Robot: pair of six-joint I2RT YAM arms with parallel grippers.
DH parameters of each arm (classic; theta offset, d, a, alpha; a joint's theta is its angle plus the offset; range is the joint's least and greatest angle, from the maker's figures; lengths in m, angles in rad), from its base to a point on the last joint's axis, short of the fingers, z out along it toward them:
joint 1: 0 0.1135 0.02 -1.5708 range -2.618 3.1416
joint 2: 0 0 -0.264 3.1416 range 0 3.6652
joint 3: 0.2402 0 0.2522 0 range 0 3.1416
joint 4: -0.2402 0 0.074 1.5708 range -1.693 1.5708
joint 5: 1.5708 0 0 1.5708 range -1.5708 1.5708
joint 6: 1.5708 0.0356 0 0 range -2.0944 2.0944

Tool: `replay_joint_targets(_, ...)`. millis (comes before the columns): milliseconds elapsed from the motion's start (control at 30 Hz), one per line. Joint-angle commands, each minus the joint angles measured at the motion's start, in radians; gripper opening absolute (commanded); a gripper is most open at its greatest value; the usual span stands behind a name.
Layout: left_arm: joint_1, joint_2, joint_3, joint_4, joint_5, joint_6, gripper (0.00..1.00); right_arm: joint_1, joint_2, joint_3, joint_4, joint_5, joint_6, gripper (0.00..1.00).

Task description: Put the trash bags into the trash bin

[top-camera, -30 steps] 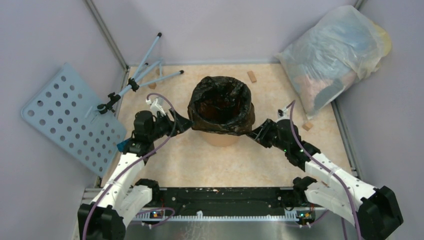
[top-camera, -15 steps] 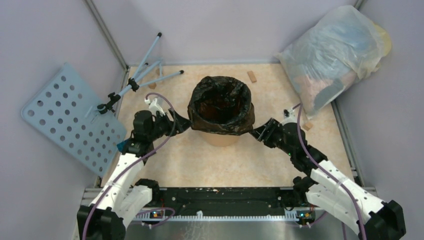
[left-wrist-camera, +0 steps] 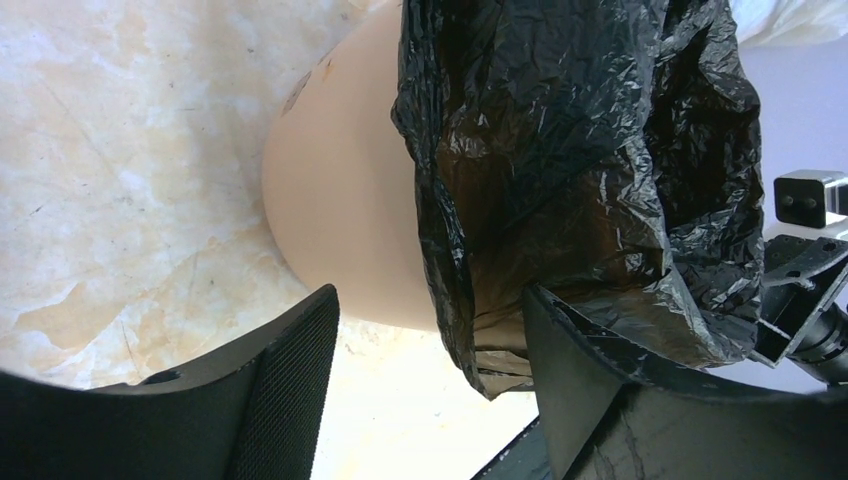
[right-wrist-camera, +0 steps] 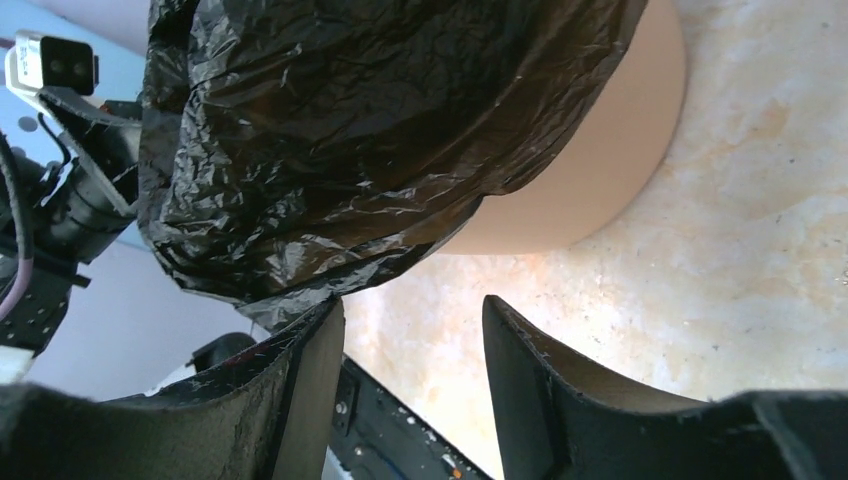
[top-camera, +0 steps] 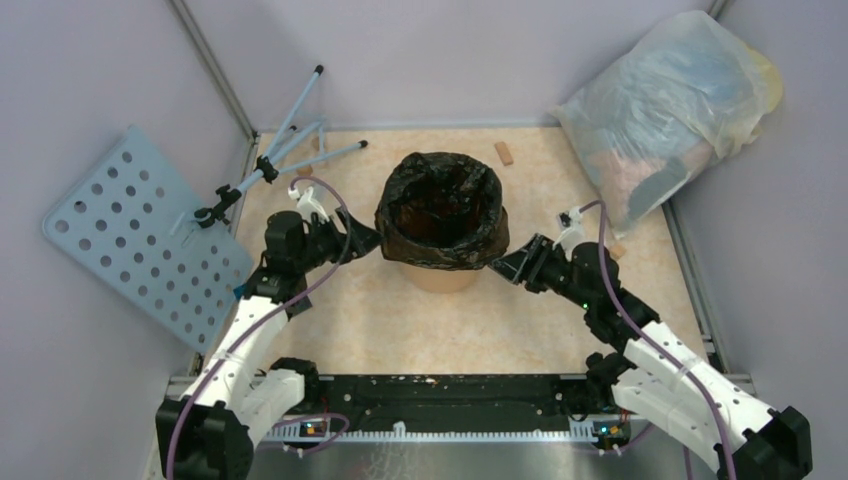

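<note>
Item: trash bag [top-camera: 441, 205]. Frame centre in top view; mouth open, draped over rim of trash bin [top-camera: 441, 278], hem hanging down outer wall.
Left gripper [top-camera: 362, 240]: frame-left of bin, jaws spread, hem dangling loose between them, unpinched.
Right gripper [top-camera: 503, 265]: lower right of bin, jaws spread, empty, hem just beside one finger.
Both arms about equally near.
</note>
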Motion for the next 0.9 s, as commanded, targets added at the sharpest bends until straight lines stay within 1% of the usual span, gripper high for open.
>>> replay_joint_targets(0,0.011,-0.002,0.033,0.073,0.018,-0.015,0.72,0.009,0.000,0.057,0.061,-0.058,-0.015,0.54)
replay_joint_targets(67,0.016,0.005,0.029,0.082,0.028,-0.022,0.68,0.008,-0.006,0.060,0.057,-0.059,-0.020,0.55)
replay_joint_targets(233,0.024,0.040,0.028,0.143,0.057,-0.044,0.60,0.009,0.006,0.084,0.060,-0.115,-0.030,0.66)
replay_joint_targets(367,0.029,0.063,0.029,0.168,0.066,-0.052,0.57,0.009,0.033,0.132,-0.002,-0.143,-0.052,0.76)
replay_joint_targets(467,0.032,0.079,0.030,0.185,0.070,-0.056,0.56,0.008,0.051,0.145,-0.004,-0.201,-0.055,0.83)
replay_joint_targets(533,0.033,0.092,0.030,0.197,0.077,-0.061,0.54,0.009,0.063,0.155,0.003,-0.231,-0.054,0.83)
replay_joint_targets(567,0.035,0.097,0.029,0.205,0.081,-0.063,0.51,0.008,0.070,0.159,0.004,-0.230,-0.054,0.83)
replay_joint_targets(633,0.036,0.108,0.030,0.218,0.087,-0.067,0.48,0.009,0.088,0.161,0.017,-0.219,-0.050,0.78)
replay_joint_targets(733,0.039,0.113,0.031,0.223,0.083,-0.068,0.46,0.009,0.126,0.158,0.063,-0.218,-0.028,0.75)
replay_joint_targets(867,0.044,0.115,0.027,0.222,0.075,-0.066,0.45,0.008,0.184,0.169,0.132,-0.225,-0.018,0.75)
